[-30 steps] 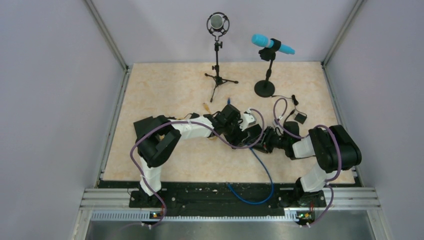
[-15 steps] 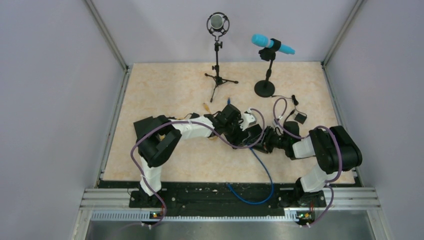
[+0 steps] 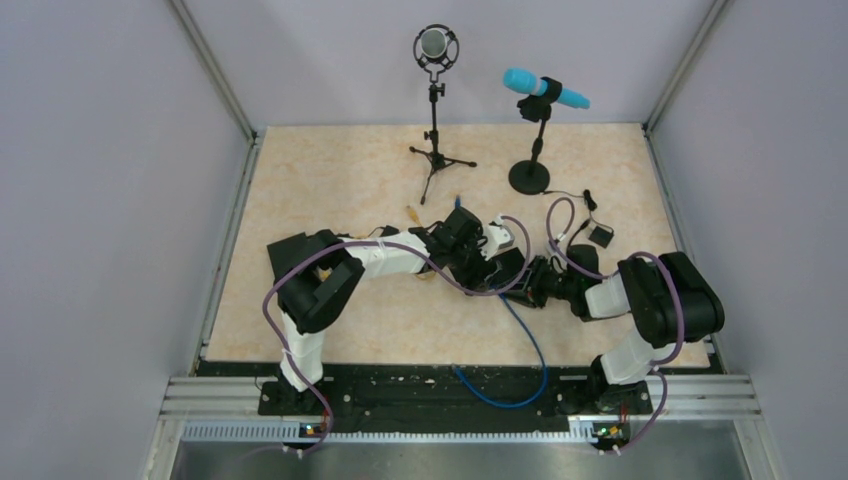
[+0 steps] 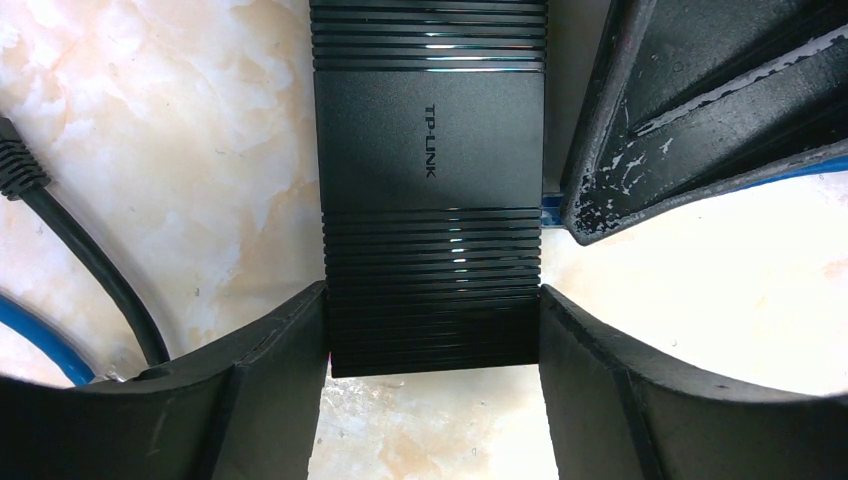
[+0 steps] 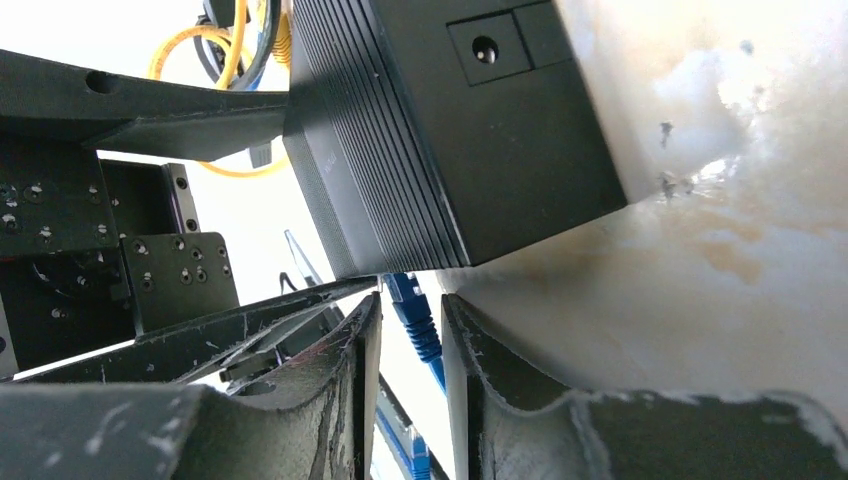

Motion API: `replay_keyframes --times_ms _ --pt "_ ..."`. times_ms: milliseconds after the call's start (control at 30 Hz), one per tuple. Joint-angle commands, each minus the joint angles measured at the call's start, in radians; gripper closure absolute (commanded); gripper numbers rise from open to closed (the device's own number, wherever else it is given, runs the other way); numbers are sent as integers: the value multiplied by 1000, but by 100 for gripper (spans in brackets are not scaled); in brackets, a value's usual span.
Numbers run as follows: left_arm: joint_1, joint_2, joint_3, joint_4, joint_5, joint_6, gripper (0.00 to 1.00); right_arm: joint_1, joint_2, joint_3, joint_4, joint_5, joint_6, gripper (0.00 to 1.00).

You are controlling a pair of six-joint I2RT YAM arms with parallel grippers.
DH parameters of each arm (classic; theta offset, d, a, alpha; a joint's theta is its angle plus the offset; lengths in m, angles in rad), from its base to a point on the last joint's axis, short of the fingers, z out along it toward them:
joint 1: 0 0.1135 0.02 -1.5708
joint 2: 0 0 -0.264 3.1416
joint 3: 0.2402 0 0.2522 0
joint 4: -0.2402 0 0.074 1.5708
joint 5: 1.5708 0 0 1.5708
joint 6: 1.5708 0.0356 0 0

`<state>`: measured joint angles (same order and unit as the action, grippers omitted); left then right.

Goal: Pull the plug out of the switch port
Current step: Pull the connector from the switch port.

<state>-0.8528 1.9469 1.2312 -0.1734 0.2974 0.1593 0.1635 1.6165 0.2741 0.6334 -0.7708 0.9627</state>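
Nearest you, the blue cable [image 3: 530, 345] ran from between the arm bases up the table [image 3: 330, 190] to the middle, where both grippers met. Your right gripper [image 5: 411, 300] had its fingers drawn close on either side of the plug [image 5: 413, 318], right at the switch's [image 4: 430, 150] side edge. Thin slivers of light showed beside the plug, so I could not tell whether the fingers pinched it or only flanked it. The plug sat against that edge, seemingly seated. The port itself was hidden behind it.

Your left gripper [image 4: 432, 345] was clamped on the switch's near end, one finger flush against each long side, with the box lying flat on the table.

By my reading, you had the bracing done and the approach nearly done. The firm pinch, if not yet made, and the pull straight out along the cable were left.

Further off, yellow cables [image 5: 215, 45] looped at the switch's other end. Two mic stands [image 3: 435, 130] stood at the back, well apart from the work.
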Motion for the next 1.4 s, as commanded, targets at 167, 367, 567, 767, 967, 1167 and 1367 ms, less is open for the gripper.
replay_keyframes --times_ms 167,367,567,767,967,1167,1367 --pt "-9 26 -29 -18 28 -5 32 14 39 -22 38 107 70 68" --pt "-10 19 -29 -21 33 -10 35 15 63 -24 39 122 79 71" --pt "-10 14 -20 -35 29 -1 36 15 78 -41 46 122 76 84" --pt "-12 17 -15 -40 26 3 36 15 48 -67 43 125 69 90" --pt "-10 19 -15 -39 27 0 36 15 12 -62 -12 137 42 100" --pt "-11 17 -14 -39 27 -1 36 16 -48 -22 -160 178 -44 100" --pt "-10 20 -17 -34 36 -3 36 15 -72 -2 -190 190 -38 73"
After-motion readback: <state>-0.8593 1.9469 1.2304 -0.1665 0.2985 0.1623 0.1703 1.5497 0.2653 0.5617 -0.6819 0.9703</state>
